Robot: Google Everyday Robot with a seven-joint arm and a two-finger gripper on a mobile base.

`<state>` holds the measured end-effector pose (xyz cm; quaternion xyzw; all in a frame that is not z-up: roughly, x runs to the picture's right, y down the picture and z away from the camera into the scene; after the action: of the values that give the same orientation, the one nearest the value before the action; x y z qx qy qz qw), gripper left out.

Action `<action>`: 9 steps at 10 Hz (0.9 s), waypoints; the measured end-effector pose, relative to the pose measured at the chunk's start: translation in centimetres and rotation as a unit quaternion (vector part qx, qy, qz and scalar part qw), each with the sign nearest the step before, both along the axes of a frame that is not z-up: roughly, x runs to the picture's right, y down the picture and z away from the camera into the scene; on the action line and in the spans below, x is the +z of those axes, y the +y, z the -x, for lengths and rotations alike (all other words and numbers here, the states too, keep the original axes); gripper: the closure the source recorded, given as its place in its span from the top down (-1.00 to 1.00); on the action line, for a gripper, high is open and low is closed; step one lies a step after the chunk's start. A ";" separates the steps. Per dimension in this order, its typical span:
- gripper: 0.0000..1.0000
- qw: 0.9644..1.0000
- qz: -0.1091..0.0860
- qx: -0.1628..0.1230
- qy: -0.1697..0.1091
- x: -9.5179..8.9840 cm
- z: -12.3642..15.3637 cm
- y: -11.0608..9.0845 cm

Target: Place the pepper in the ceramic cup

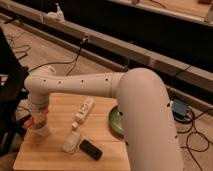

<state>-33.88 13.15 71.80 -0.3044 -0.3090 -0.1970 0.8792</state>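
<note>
My white arm (100,85) spans the light wooden desk (55,152). Gripper (38,119) hangs directly over the small white ceramic cup (41,131) at left edge. Slim orange-red pepper (30,122) at its rim; finger state: cannot tell.

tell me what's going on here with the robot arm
A white robot arm reaches across a wooden table, with its claw down at the table's left edge, right over a small white cup. A bit of orange pepper shows at the claw, just above the cup, so it looks about to go in. A white bottle, a black slab and a green bowl sit untouched nearby.
</note>
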 end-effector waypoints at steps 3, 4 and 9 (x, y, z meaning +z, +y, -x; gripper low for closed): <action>0.60 1.000 0.007 0.003 -0.011 -0.3 0.6 0.0; 0.60 1.000 0.006 0.004 -0.014 -0.4 0.5 -0.2; 0.60 0.999 -0.008 0.031 0.024 0.2 -4.1 -2.4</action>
<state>-29.81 10.74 71.98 -0.2926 -0.2953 -0.1643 0.8945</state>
